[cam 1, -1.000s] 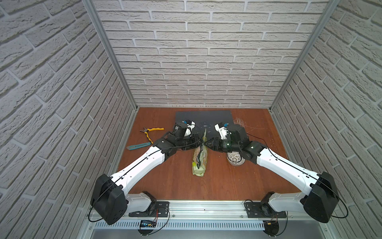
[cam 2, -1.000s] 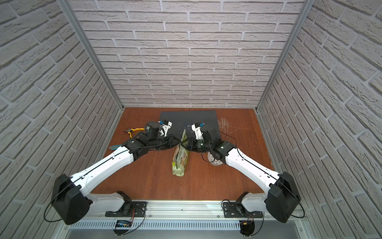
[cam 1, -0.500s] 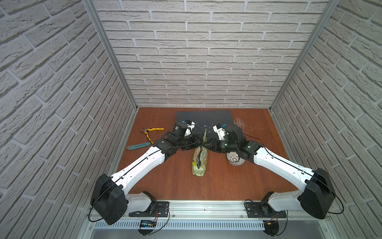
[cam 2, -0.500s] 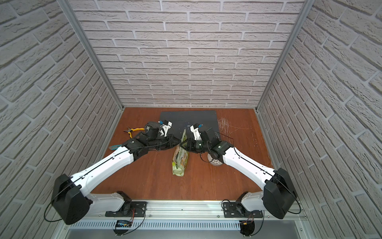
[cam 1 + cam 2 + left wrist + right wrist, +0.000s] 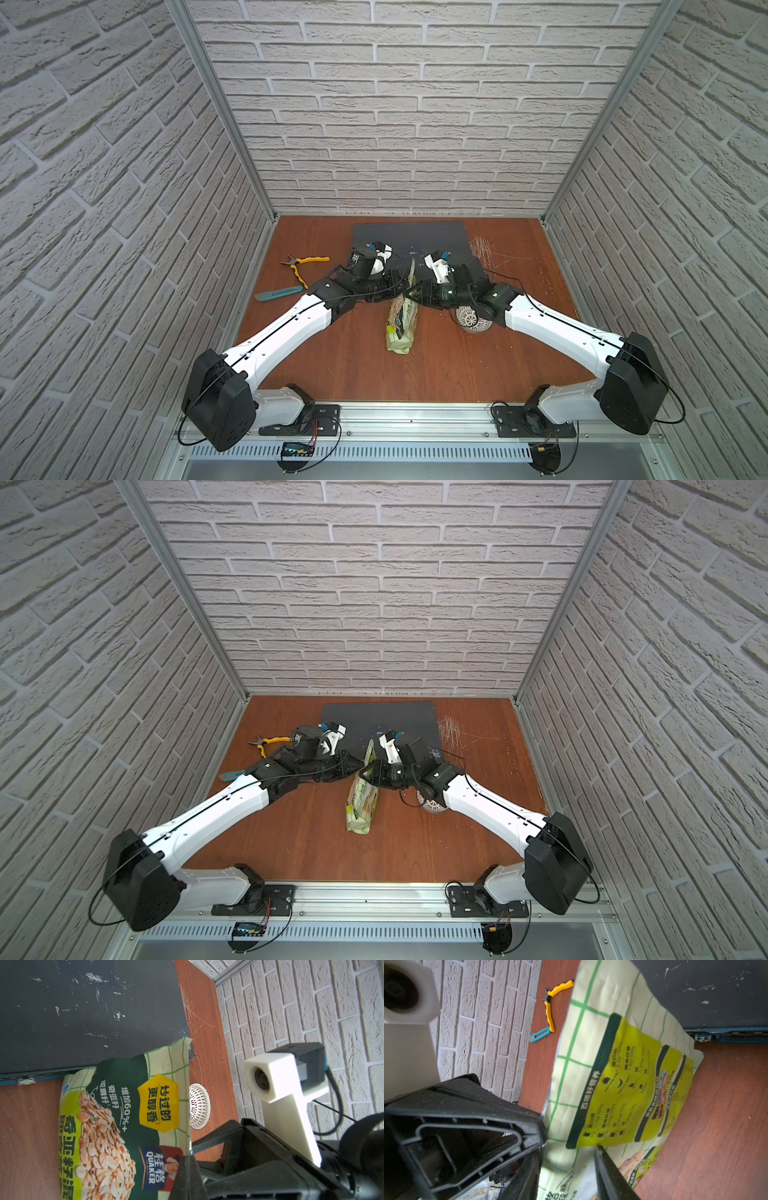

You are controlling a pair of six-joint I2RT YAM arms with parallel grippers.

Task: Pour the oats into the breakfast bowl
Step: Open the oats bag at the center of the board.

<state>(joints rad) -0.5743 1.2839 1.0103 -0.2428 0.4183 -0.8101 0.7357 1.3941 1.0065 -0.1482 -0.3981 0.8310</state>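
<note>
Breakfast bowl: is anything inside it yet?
Nothing shows inside the breakfast bowl, only bare lattice. The pouch hides one edge in the left wrist view; the right arm covers part from above.

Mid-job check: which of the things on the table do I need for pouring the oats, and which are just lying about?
For the job:
- oat pouch, mid-table
- white lattice bowl, beside the pouch

Just lying about:
- yellow pliers
- teal cutter, near the pliers
- dark board, at the back of the table
</note>
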